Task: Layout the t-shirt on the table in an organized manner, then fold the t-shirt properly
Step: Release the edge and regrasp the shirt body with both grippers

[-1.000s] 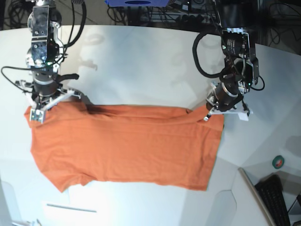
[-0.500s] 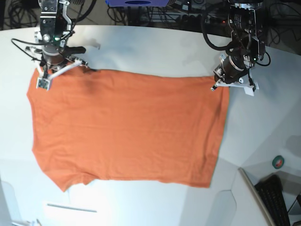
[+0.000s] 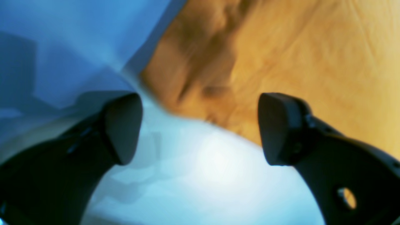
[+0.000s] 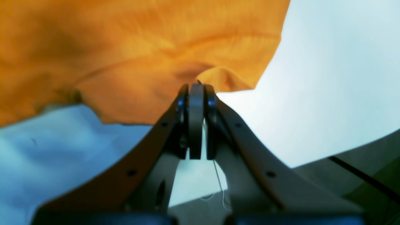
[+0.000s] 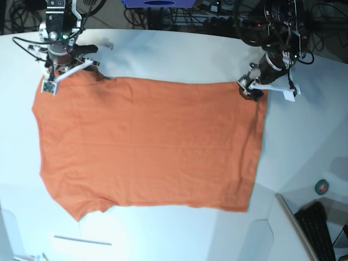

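Observation:
The orange t-shirt (image 5: 147,141) lies spread flat on the white table (image 5: 179,54), its long side running left to right. In the base view my right gripper (image 5: 64,69) is at the shirt's far left corner. The right wrist view shows that gripper (image 4: 196,90) shut, pinching a small fold of the t-shirt's (image 4: 125,47) edge. My left gripper (image 5: 251,87) is at the far right corner. In the left wrist view it (image 3: 200,128) stands open with wide-apart fingers (image 3: 122,128), and the t-shirt (image 3: 297,62) lies just beyond them, not gripped.
A green tape roll (image 5: 322,187) and a black keyboard (image 5: 318,231) sit at the lower right, past the table's angled edge. Cables and a blue object (image 5: 157,3) run along the far edge behind both arms.
Both arms drew the shirt's far edge away toward the back, unfolding and stretching it flat. The left gripper has opened and let go of its corner; the right one still grips.

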Robot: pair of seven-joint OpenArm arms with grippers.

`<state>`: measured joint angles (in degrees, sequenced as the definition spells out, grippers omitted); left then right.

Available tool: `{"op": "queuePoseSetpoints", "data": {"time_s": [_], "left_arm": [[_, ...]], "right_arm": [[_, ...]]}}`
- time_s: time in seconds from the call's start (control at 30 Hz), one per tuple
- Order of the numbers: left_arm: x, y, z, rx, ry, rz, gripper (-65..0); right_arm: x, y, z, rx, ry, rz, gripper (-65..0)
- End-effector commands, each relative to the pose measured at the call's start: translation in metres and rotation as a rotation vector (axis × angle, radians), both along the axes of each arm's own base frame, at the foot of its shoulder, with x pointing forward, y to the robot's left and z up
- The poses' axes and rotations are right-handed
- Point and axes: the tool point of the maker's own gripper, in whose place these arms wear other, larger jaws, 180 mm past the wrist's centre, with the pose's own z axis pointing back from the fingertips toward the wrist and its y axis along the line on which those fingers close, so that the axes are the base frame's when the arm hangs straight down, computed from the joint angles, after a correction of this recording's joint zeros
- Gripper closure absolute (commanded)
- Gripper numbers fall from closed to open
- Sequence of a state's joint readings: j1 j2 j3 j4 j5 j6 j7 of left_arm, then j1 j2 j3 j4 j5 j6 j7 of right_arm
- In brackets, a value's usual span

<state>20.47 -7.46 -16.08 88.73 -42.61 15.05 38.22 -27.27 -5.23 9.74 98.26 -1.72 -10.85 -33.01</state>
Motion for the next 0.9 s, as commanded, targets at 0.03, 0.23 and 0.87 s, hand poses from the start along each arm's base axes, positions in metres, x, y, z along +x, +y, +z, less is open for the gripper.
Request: {"op": "queuePoseSetpoints", "data": {"time_s": [0.03,0.23,0.87], "left_arm": [[-0.002,0.003,0.012,0.020,-0.023,-0.009,-58.7],[-0.006,0.014,0.073,0.086,-0.163,0.025,-58.4],[0.106,-0.021,-0.001,0.026,-0.038,-0.163,0.0]], "right_arm": [[-0.001,-0.002,0.006,-0.014,-0.019,0.006,0.0],[-0.006,-0.004,0.017,-0.025,-0.041,0.007,-8.0],[0.105,0.095,0.004,0.085,-0.110,0.459,0.0]]}}
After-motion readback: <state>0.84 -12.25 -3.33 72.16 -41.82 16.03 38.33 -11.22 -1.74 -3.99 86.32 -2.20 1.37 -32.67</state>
